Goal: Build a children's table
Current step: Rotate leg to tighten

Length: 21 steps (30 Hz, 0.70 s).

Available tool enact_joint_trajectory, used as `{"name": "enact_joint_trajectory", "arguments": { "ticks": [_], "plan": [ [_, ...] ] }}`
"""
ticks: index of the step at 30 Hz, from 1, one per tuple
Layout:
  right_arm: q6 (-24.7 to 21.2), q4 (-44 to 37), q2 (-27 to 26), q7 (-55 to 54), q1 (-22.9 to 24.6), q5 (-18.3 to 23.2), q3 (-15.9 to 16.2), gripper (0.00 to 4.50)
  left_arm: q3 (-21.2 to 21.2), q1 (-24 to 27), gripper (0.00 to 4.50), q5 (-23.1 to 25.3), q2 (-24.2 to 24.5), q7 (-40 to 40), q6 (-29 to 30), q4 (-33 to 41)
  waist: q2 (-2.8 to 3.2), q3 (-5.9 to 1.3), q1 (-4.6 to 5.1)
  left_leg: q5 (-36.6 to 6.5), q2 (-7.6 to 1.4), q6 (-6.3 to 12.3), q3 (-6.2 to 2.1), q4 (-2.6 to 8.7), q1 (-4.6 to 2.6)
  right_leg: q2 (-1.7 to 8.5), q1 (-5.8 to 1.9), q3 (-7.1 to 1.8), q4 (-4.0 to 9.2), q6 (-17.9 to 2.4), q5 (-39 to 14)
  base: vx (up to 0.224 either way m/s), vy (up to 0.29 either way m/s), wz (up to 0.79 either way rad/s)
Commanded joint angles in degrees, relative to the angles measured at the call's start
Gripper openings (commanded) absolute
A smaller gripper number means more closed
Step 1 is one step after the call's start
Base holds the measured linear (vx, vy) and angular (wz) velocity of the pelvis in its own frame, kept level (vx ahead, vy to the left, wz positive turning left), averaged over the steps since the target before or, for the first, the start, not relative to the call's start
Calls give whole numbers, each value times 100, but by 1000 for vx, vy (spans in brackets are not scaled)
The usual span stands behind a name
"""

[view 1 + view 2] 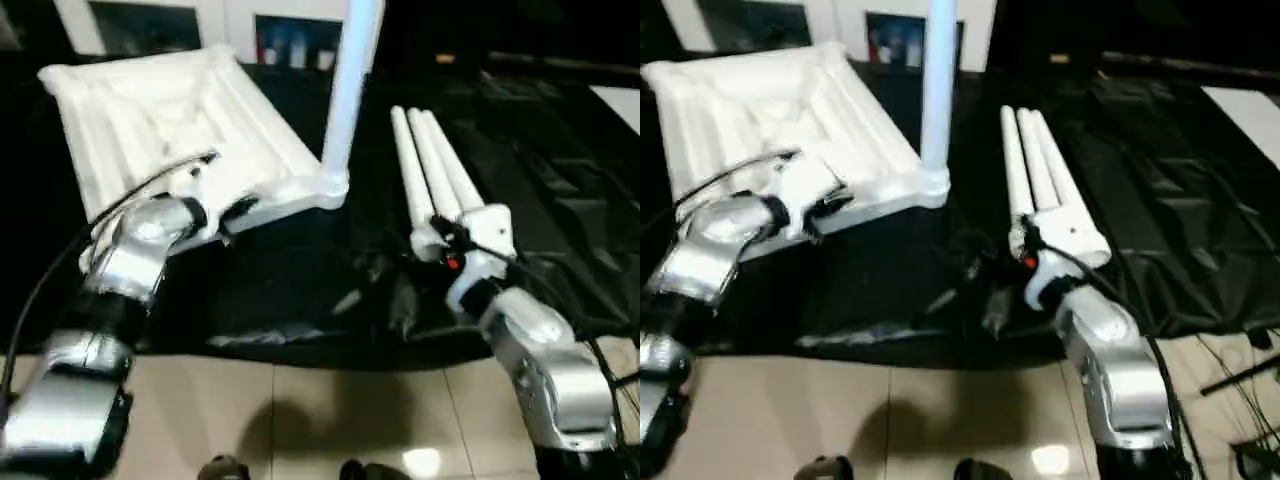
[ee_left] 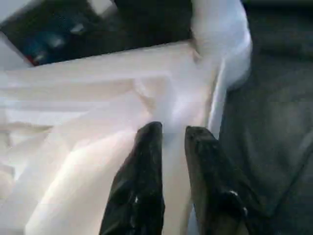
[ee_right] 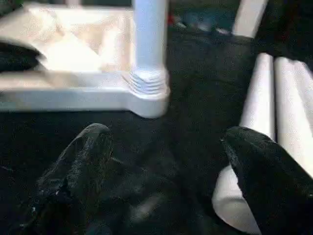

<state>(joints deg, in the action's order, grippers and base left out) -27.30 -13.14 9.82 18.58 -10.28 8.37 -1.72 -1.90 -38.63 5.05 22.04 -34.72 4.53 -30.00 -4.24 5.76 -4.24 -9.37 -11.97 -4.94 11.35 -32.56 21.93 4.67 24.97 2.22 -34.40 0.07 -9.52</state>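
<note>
The children's table top [image 1: 150,120] lies upside down, ribbed side up, on the black sheet at the left. One pale-blue leg [image 1: 350,90] stands upright in its near right corner socket [image 3: 146,88]. Three more legs [image 1: 430,160] lie side by side to the right. My left gripper [image 1: 235,212] is at the top's near rim; its fingers [image 2: 142,176] stand a narrow gap apart over the white rim, which shows between them. Between the socket corner and the near ends of the lying legs, my right gripper [image 3: 166,161] is wide open and holds nothing.
The black-sheeted work table [image 1: 560,150] ends just in front of both grippers, above a tiled floor [image 1: 300,420]. A white glass-door cabinet [image 1: 290,40] stands behind. Cables [image 1: 1240,400] hang at the right by my right forearm.
</note>
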Motion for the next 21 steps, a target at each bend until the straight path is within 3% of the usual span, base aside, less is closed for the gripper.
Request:
{"name": "enact_joint_trajectory", "arguments": {
  "ticks": [1, 2, 3, 5, 6, 8, 11, 12, 13, 14, 15, 16, 17, 18, 19, 20, 21],
  "plan": [
    [220, -119, -208, -504, 160, -156, -239, 394, 417, 786, 94, -691, -684, 623, 365, 1188, 76, -526, -11, -995, -159, -27, -20, 327, -145, 290, -394, -221, 214, -1507, -48, 0, 0, 0],
    [264, -135, -323, -666, 224, -128, -327, 394, 490, 1131, 94, -815, -938, 906, 424, 1561, 56, -500, -20, -1033, -155, 57, -2, 323, -107, 285, -378, -223, 256, -1542, -104, 0, 0, 0],
    [271, -133, -361, -710, 242, -113, -354, 394, 489, 1221, 94, -811, -997, 997, 400, 1635, 66, -511, -33, -1112, -144, 115, -1, 310, -120, 274, -363, -217, 280, -1500, -243, 0, 0, 0],
    [319, -74, -469, -817, 328, -85, -369, 394, 301, 1627, 94, -594, -1233, 1431, 23, 1727, 19, -532, -35, -1242, -129, 215, -7, 317, -117, 224, -337, -207, 349, -1074, -835, 0, 0, 0],
    [341, -17, -512, -857, 347, -54, -366, 394, 284, 1746, 94, -622, -1424, 1671, 1, 1702, -23, -544, -39, -1313, -131, 183, -18, 320, -128, 226, -331, -203, 369, -888, -1101, 0, 0, 0],
    [343, 8, -529, -906, 350, -50, -368, 394, 319, 1790, 94, -665, -1533, 1735, 106, 1752, 3, -520, -41, -1447, -119, 113, -29, 329, -129, 226, -296, -201, 411, -693, -1452, 0, 0, 0],
    [436, 163, -540, -986, 337, -140, -334, 394, 378, 1826, 94, -497, -1811, 2103, 229, 1839, -34, -513, -37, -1585, -111, 53, -50, 328, -104, 238, -278, -197, 449, -446, -1882, 0, 0, 0],
    [502, 196, -566, -969, 325, -158, -305, 394, 429, 1832, 94, -451, -1929, 2260, 324, 1950, -99, -496, -91, -1568, -3, 327, -269, 439, 222, 369, -548, 39, 375, -308, -1972, 0, 0, 0],
    [545, 210, -585, -958, 318, -166, -285, 394, 466, 1842, 94, -432, -2007, 2357, 406, 2042, 32, -485, -85, -1795, -16, 409, -294, 502, 182, 384, -550, 127, 467, -205, -2360, 0, 0, 0],
    [571, 211, -623, -974, 299, -146, -278, 394, 447, 1833, 94, -421, -2037, 2484, 478, 2105, 43, -463, -16, -2173, 15, 508, -399, 447, 129, 505, -558, 260, 567, -62, -3031, -32, -8, 40],
    [588, 211, -644, -977, 283, -135, -259, 394, 424, 1813, 94, -410, -2048, 2576, 497, 2121, 92, -451, -25, -2378, 22, 452, -423, 428, 90, 557, -590, 312, 656, -56, -3428, -5, -2, 26],
    [603, 208, -633, -977, 269, -144, -212, 394, 377, 1784, 94, -418, -2043, 2630, 502, 2118, 94, -414, 22, -2736, 41, 318, -484, 398, 67, 613, -676, 434, 775, -20, -4081, 0, -3, 52],
    [597, 207, -626, -961, 254, -138, -169, 394, 326, 1747, 94, -403, -2025, 2655, 493, 2106, 125, -388, 69, -3184, 8, 160, -495, 364, -66, 571, -691, 528, 858, -24, -4476, 15, -3, 47],
    [597, 207, -626, -961, 254, -138, -169, 394, 326, 1747, 94, -403, -2025, 2655, 493, 2106, 106, -360, 125, -3462, 13, 116, -534, 393, 9, 520, -843, 610, 860, -3, -4571, 23, -6, 63],
    [579, 214, -639, -960, 244, -90, -168, 394, 271, 1710, 94, -376, -2021, 2671, 464, 2103, 224, -360, 153, -3830, -168, -68, -457, 353, -419, 390, -581, 479, 886, -64, -4451, 18, -5, 37],
    [580, 227, -649, -963, 243, -66, -176, 394, 263, 1704, 94, -353, -2036, 2674, 483, 2120, 179, -284, 210, -4513, -197, -268, -486, 376, -618, 259, -488, 602, 881, -178, -4026, 21, -8, 18],
    [591, 233, -635, -950, 243, -69, -165, 394, 244, 1701, 94, -315, -2036, 2672, 490, 2139, 195, -261, 212, -4747, -243, -311, -491, 462, -615, 206, -527, 587, 797, -215, -3734, 0, 0, 0]
  ]
}}
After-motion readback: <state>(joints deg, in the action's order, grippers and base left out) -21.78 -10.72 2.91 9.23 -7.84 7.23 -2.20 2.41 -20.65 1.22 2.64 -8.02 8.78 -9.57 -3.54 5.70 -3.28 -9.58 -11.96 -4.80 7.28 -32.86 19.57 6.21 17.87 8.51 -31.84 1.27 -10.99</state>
